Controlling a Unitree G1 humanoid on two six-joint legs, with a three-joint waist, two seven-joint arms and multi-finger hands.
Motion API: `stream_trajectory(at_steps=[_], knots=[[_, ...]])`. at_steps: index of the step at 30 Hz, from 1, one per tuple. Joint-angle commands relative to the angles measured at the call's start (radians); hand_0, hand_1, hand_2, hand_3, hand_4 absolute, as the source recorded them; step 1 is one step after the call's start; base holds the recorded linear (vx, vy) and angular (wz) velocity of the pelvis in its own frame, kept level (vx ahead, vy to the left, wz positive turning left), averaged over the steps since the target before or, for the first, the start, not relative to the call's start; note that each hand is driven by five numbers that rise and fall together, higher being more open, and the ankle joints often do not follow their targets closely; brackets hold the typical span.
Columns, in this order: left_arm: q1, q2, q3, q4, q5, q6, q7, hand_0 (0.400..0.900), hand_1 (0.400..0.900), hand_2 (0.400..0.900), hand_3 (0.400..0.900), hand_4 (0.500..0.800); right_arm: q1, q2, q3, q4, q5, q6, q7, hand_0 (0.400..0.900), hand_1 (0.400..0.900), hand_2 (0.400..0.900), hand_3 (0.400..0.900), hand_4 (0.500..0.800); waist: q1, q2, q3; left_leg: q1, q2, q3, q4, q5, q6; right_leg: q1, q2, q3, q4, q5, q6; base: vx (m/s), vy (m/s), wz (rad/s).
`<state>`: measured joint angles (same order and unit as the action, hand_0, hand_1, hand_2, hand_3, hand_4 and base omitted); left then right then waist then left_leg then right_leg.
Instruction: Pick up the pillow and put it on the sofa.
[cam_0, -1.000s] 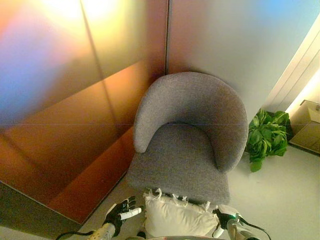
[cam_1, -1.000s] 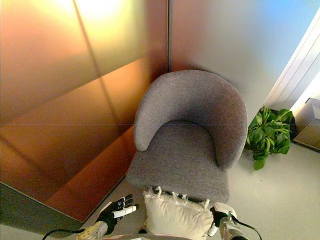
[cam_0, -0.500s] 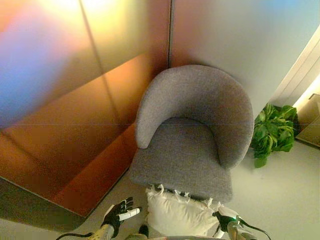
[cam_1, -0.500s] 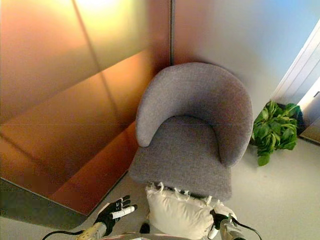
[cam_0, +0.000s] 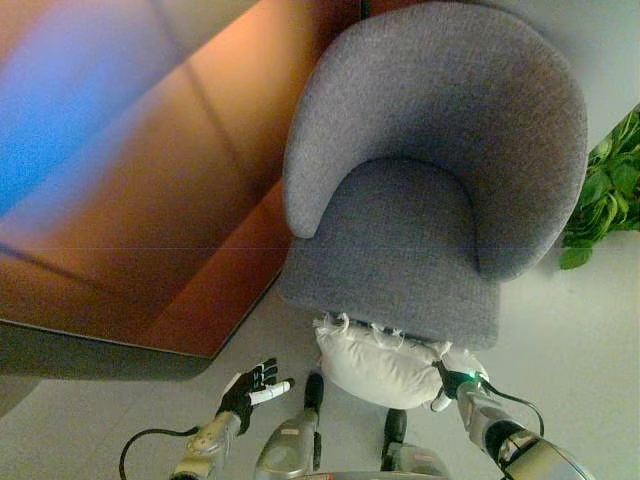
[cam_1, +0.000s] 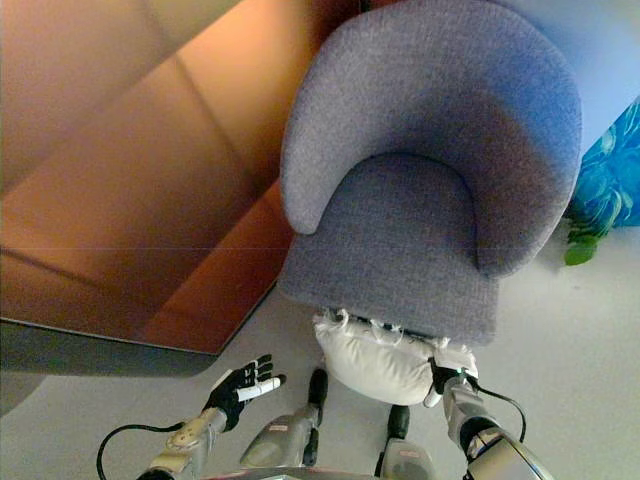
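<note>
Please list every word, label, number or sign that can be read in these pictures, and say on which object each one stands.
There are none. No readable text shows on the grey armchair, the white pillow, the wall panels, the plant or the floor. The left hand and right hand carry no legible marks either.

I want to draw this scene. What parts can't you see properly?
- Right hand: its fingers are hidden against the white pillow in both views, so its grip can't be told.
- Pillow's underside: hidden, facing the floor.
- Plant: cut off by the right edge in both views.
- Grey chair: its legs are hidden under the seat.
- Left hand shows fully, fingers spread.
</note>
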<state>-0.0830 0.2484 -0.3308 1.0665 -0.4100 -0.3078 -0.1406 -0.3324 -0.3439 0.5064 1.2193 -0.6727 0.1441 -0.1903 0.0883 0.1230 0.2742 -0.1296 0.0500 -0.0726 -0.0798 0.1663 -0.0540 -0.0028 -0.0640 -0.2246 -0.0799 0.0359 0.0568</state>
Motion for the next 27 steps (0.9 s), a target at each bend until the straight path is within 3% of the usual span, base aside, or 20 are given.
stream_trajectory(at_steps=[1, 12, 27], knots=[[-0.118, 0.008, -0.011, -0.052, -0.067, -0.076, 0.005, 0.900, 0.900, 0.900, 0.900, 0.800, -0.121, -0.059, 0.054, 0.006, 0.017, 0.019, -0.030, 0.900, 0.900, 0.900, 0.900, 0.800, 0.026, -0.024, 0.055, 0.013, -0.096, 0.004, 0.011, -0.124, 0.041, -0.117, -0.026, 0.023, 0.137, -0.057, -0.007, -0.03, 0.016, 0.00], [-0.219, -0.003, -0.060, -0.090, -0.149, -0.103, 0.050, 0.900, 0.900, 0.900, 0.900, 0.800, -0.307, -0.087, 0.094, 0.033, 0.031, 0.034, -0.005, 0.900, 0.900, 0.900, 0.900, 0.800, 0.017, 0.032, 0.161, -0.153, -0.110, 0.029, 0.053, -0.083, 0.042, -0.328, -0.046, 0.031, 0.219, -0.030, -0.004, -0.05, 0.014, 0.00], [-0.289, -0.015, -0.115, -0.166, -0.230, -0.187, 0.116, 0.900, 0.900, 0.900, 0.900, 0.800, -0.537, -0.144, 0.117, 0.048, 0.009, 0.057, 0.015, 0.900, 0.900, 0.900, 0.900, 0.800, 0.017, 0.091, 0.246, -0.382, -0.131, 0.071, 0.088, -0.019, 0.038, -0.599, -0.067, 0.048, 0.280, 0.037, 0.015, -0.05, 0.015, 0.00]])
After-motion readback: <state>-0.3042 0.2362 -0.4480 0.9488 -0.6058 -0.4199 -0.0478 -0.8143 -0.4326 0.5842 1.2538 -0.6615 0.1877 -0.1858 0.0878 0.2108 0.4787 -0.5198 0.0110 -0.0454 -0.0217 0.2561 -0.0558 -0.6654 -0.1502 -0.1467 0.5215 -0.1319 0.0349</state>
